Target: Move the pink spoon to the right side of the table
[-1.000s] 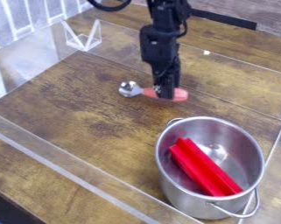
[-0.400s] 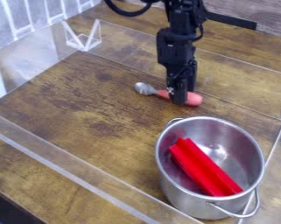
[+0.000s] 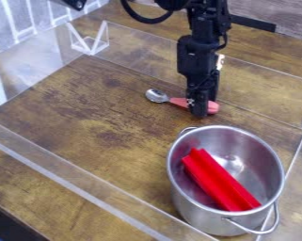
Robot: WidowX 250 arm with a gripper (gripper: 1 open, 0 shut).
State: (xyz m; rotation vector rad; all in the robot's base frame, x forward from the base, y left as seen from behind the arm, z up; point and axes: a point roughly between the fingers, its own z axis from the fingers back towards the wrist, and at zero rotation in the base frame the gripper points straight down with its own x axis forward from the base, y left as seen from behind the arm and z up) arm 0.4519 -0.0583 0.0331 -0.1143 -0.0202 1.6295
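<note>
The pink spoon [image 3: 179, 101] lies on the dark wood table [image 3: 90, 104], right of centre, with its silver bowl pointing left and its pink handle to the right. My gripper [image 3: 198, 102] comes straight down onto the handle, fingertips at or just above it, hiding the handle's middle. The gap between the fingers is too small and dark to read, so I cannot say whether they still pinch the handle.
A steel pot [image 3: 260, 151] holding red sticks [image 3: 216, 181] stands at the front right, just in front of the spoon. Clear acrylic walls [image 3: 65, 165] edge the table, and a small clear stand [image 3: 87, 40] sits at the back left.
The gripper and the spoon have shifted to the right across the table. The spoon now rests further right, and the gripper looks slightly lower over the handle.
</note>
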